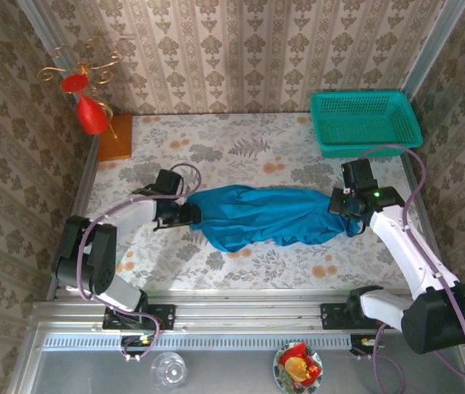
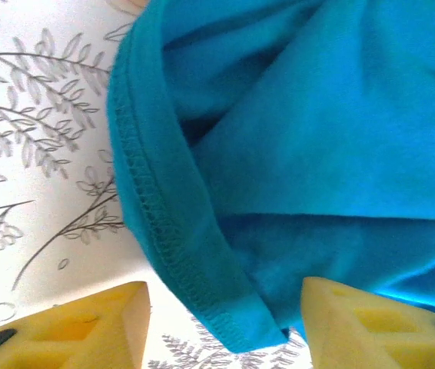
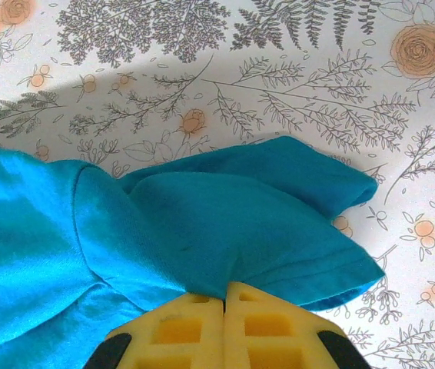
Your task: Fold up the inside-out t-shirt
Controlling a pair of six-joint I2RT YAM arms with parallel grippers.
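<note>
right gripper (image 3: 224, 304) clenches the bright blue cloth t-shirt (image 1: 257, 215) at its 3 o'clock end as anchor; left gripper (image 2: 225, 311), 9 o'clock, hangs released.

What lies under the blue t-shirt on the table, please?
The floral-patterned table runs under the t-shirt; anything else beneath its bunched middle is covered.
</note>
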